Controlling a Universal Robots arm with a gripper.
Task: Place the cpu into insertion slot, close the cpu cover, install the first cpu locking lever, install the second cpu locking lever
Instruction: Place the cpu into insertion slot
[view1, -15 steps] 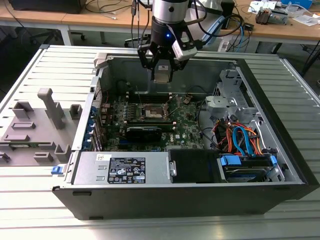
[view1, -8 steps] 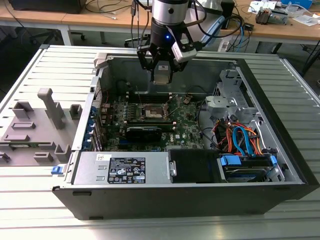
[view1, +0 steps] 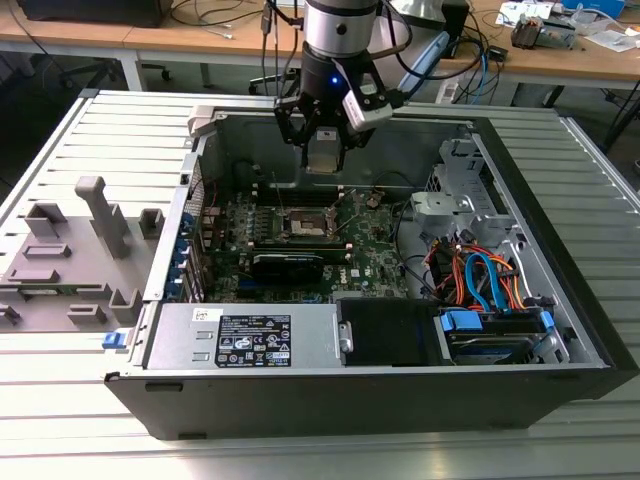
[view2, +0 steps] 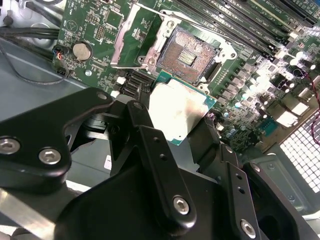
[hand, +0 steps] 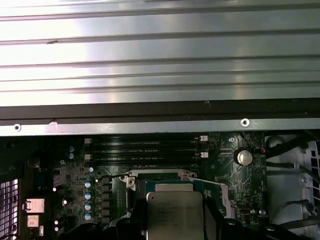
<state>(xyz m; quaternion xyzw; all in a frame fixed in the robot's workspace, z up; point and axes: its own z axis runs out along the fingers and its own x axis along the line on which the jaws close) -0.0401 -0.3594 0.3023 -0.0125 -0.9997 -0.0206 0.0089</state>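
Hand (view2: 175, 117): black, two-fingered, drawn narrow onto the cpu (view2: 184, 107), a small flat square chip with a silver-grey metal top and a green edge. It is pinched by two opposite edges. The chip hangs in the air, apart from the board, touching only the fingers.

Beneath it: the insertion slot (view2: 187, 55), a square socket with a dark pin field and silver rim, nothing seated in it. In the exterior view it lies at about six o'clock from the hand.

Just beside the socket: the cpu cover (view2: 131, 37), a thin silver frame plate with a cut-out middle, swung open.

Farther out: the green circuit board (view1: 370, 255), inside the open black computer case (view1: 350, 405).

Handling, by judgement: the chip is light, stiff and thin. Its smooth top is likely slippery. The underside contacts and socket pins are fragile. Edges are the only safe hold, kept level.
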